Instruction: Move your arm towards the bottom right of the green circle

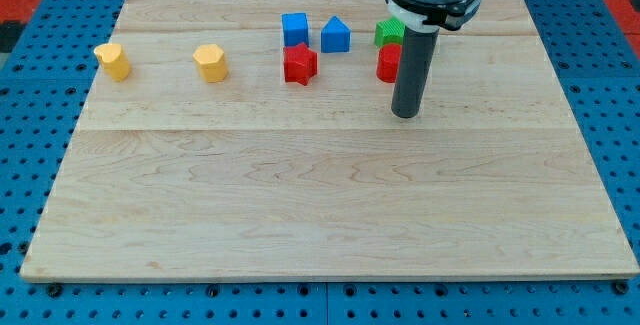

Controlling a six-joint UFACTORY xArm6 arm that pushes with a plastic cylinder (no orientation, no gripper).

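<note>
Looking at the wooden board point(330, 215), you find your tip point(405, 114) resting on its surface, right of centre in the upper half. It is a plain rod end with nothing to spread, close or pinch, and it holds no block.

Block positions:
- Green block point(388, 32): just above and slightly to the view's left of the tip, partly hidden by the rod; its shape cannot be confirmed.
- Red block point(387, 62): directly below the green one, also partly covered by the rod, just beside it.
- Blue cube point(294, 29) and blue house-shaped block point(336, 35): side by side, to the view's left of the green block.
- Red star point(300, 64): just below the blue cube.
- Two yellow blocks point(210, 63) point(114, 61): well apart, toward the view's left.

No containers are present; every block sits directly on the board.
</note>
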